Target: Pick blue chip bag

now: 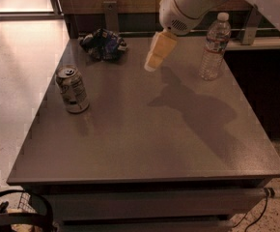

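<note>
The blue chip bag [103, 44] lies crumpled at the far left corner of the grey table [145, 144]. It is dark blue foil with pale markings. My gripper [153, 62] hangs from the white arm above the far middle of the table, to the right of the bag and apart from it. Its pale yellow fingers [160, 50] point down and to the left, and nothing shows between them.
A silver drink can [72, 89] stands upright near the table's left edge. A clear plastic water bottle [214, 46] stands at the far right. A wall and a rail run behind the table. A dark counter lies to the right.
</note>
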You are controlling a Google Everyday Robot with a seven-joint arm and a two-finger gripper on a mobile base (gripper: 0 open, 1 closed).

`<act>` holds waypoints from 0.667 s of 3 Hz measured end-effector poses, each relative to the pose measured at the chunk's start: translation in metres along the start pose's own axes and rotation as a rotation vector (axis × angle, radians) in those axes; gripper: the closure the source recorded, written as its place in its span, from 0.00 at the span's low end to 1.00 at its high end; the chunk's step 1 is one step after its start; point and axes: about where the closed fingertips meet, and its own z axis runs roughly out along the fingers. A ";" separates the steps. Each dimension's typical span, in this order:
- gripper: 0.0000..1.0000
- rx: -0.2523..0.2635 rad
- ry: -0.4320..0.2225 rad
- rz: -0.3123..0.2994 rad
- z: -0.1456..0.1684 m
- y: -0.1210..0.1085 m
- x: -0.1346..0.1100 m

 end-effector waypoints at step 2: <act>0.00 0.002 -0.130 0.012 0.084 -0.048 -0.010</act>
